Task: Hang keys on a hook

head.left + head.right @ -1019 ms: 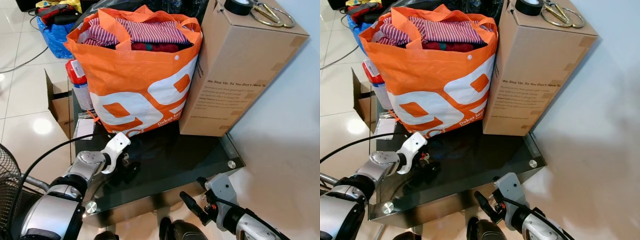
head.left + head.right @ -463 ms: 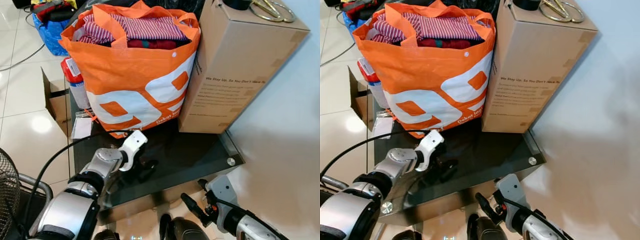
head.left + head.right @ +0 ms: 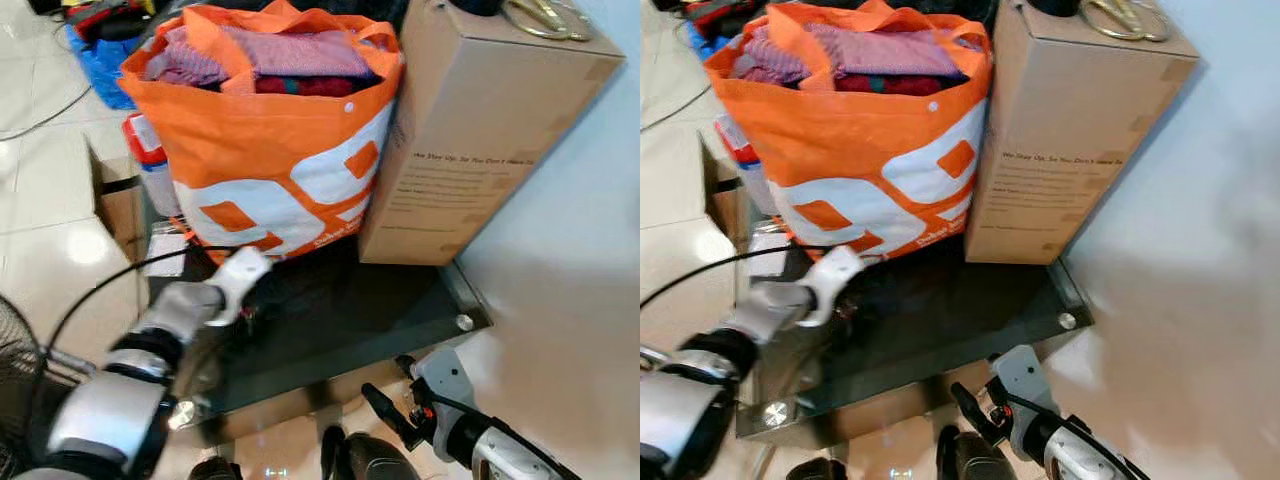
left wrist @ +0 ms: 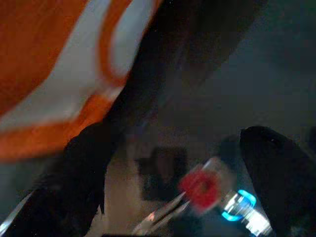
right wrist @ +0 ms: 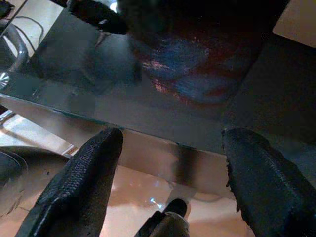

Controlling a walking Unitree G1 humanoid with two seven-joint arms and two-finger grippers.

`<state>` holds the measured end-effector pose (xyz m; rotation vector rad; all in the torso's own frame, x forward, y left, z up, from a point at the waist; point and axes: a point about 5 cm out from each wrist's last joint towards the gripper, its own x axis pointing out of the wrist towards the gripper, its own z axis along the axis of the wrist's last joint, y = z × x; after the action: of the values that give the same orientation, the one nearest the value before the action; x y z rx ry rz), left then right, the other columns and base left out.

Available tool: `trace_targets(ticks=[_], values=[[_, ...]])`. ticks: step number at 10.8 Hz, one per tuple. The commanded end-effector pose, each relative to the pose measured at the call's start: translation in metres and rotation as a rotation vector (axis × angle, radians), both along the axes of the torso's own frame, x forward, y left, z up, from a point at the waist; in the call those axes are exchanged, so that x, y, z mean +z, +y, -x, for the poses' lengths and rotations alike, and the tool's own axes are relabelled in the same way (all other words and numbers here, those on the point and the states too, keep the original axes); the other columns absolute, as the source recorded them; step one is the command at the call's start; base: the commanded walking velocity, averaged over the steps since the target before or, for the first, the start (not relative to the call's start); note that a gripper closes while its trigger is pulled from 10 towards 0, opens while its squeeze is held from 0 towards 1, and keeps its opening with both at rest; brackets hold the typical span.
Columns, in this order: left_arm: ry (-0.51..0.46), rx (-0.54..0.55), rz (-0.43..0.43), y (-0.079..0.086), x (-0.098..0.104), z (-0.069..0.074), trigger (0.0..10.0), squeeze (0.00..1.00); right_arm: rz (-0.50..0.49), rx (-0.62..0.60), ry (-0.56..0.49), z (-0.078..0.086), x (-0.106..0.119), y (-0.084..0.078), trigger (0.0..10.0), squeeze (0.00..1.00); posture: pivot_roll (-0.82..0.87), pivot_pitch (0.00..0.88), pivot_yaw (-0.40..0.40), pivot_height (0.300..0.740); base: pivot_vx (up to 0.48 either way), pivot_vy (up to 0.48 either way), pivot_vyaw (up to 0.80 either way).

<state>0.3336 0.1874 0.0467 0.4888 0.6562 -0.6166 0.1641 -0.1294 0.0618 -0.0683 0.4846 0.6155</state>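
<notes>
My right gripper (image 3: 385, 418): idle below the table edge, fingers spread.
My left gripper (image 4: 173, 187): fingers apart over the glass table (image 3: 400, 320).
Keys (image 4: 200, 190): between my left fingers, blurred, with a red tag.
Doing it well: close squarely on the bunch before lifting.
Beyond: orange bag (image 3: 280, 160) and cardboard box (image 3: 480, 140) crowd my reach.

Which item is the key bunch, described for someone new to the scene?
Start at the big orange-and-white shopping bag on the dark glass table. Just in front of it, by the left gripper, lies the small key bunch, the only item with a red tag.
</notes>
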Motion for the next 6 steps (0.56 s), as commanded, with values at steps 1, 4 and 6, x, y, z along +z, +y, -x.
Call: trace_targets(ticks=[1,4,6], values=[[0.035,-0.023,-0.022,-0.003,-0.005,0.004,10.0,0.0,-0.002,-0.006,0.011,0.001,-0.002,-0.001,10.0,0.0,-0.2,0.17,-0.081,0.74,0.0,0.0,0.0],[0.113,-0.095,-0.014,-0.012,-0.009,0.009,10.0,0.0,-0.001,-0.006,0.009,0.0,-0.003,-0.002,10.0,0.0,-0.19,0.164,-0.076,0.74,0.0,0.0,0.0],[0.152,-0.117,0.01,-0.019,-0.013,0.013,10.0,0.0,0.0,-0.006,0.008,-0.001,-0.003,-0.002,10.0,0.0,-0.2,0.169,-0.075,0.74,0.0,0.0,0.0]])
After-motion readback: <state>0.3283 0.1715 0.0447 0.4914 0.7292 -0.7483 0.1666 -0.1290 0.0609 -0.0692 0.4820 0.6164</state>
